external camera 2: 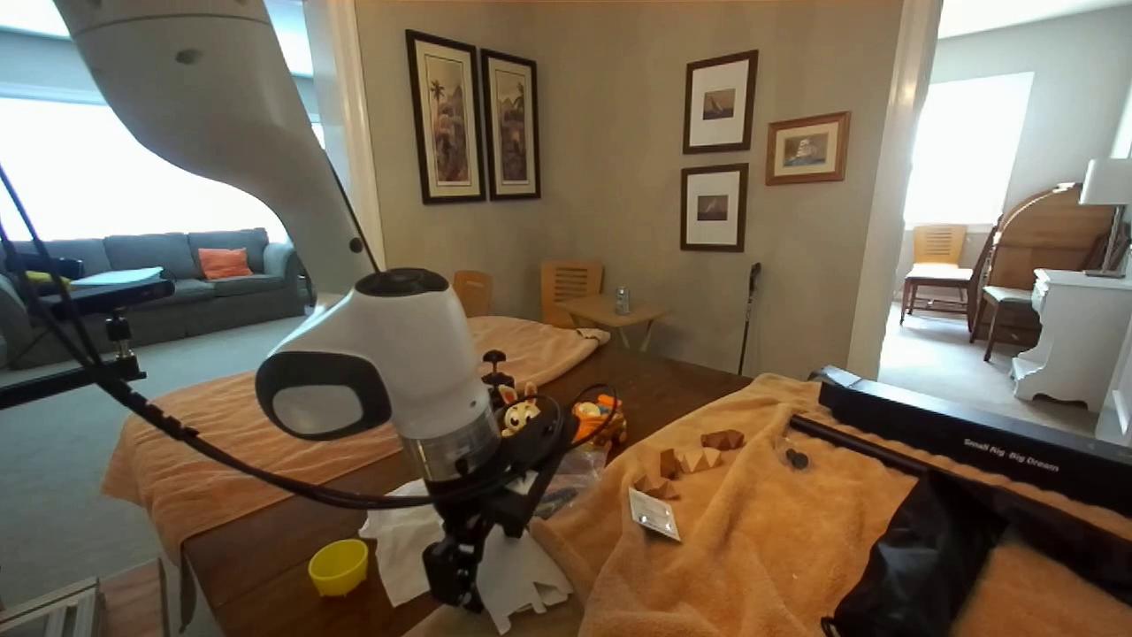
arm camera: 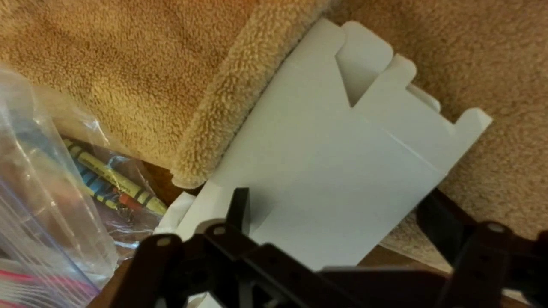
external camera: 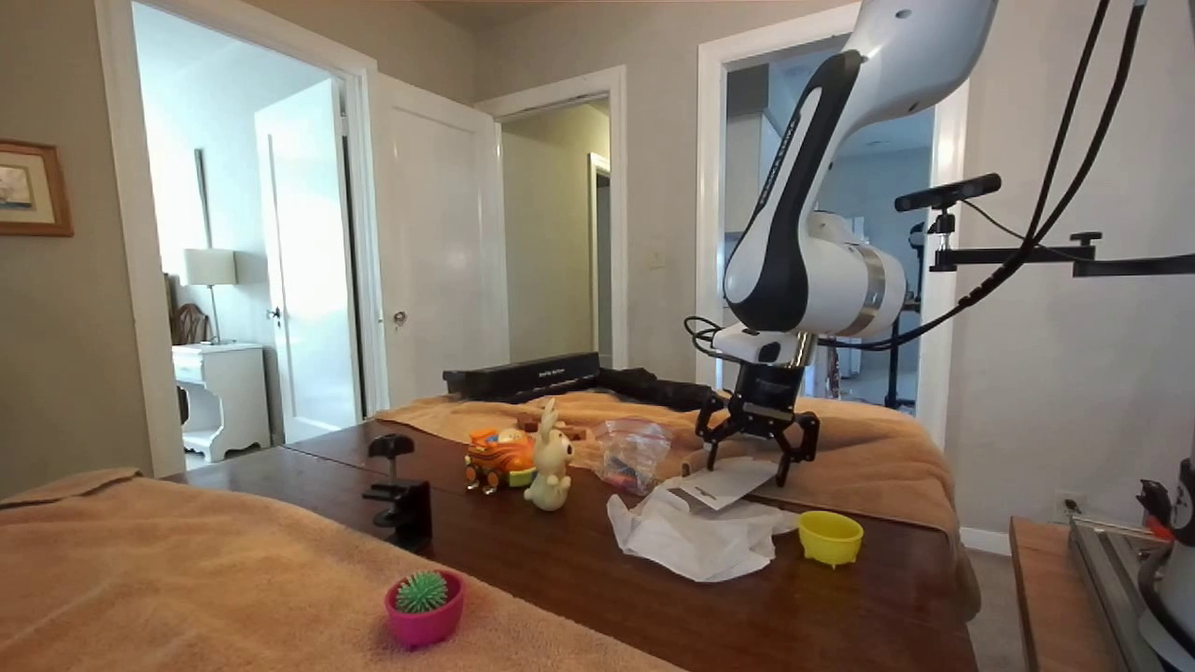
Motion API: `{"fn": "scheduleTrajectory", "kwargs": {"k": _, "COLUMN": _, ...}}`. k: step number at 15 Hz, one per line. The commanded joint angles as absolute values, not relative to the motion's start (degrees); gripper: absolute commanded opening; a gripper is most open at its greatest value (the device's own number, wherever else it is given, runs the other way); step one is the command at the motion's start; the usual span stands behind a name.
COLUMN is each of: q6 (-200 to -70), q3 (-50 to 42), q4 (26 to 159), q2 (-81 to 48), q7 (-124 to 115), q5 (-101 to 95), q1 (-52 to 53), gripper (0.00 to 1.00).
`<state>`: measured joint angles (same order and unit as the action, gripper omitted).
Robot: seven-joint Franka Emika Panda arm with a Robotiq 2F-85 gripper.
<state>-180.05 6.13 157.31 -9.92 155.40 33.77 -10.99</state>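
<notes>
Two fingers (arm camera: 240, 209) of my empty gripper (external camera: 747, 472) stand wide apart, seemingly to bracket the right edge of the white carton (arm camera: 329, 158) in wrist view.

In the wrist view, the black two-fingered gripper (arm camera: 336, 209) covers the lower end of the flat white cardboard carton (arm camera: 325, 154) at bottom centre; the left edge crops the clear plastic zip bag (arm camera: 51, 244); lettering on the yellow paper-wrapped crayon (arm camera: 112, 176) is too blurred to read. In an exterior view, black wrist fittings (external camera 2: 533, 442) partly hide the cream rabbit-shaped toy (external camera 2: 520, 416) mid-frame.
</notes>
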Motion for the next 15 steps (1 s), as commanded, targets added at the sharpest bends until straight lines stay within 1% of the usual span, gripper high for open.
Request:
{"fn": "scheduleTrajectory", "kwargs": {"k": 1, "q6": -181.86, "q3": 8.27, "q4": 157.3, "q2": -9.54, "q7": 158.4, "q5": 37.61, "q1": -11.41, "gripper": 1.0}}
{"fn": "scheduleTrajectory", "kwargs": {"k": 15, "q6": -183.2, "q3": 11.65, "q4": 157.14, "q2": -6.48, "q7": 158.16, "q5": 41.76, "q1": -13.27, "gripper": 1.0}}
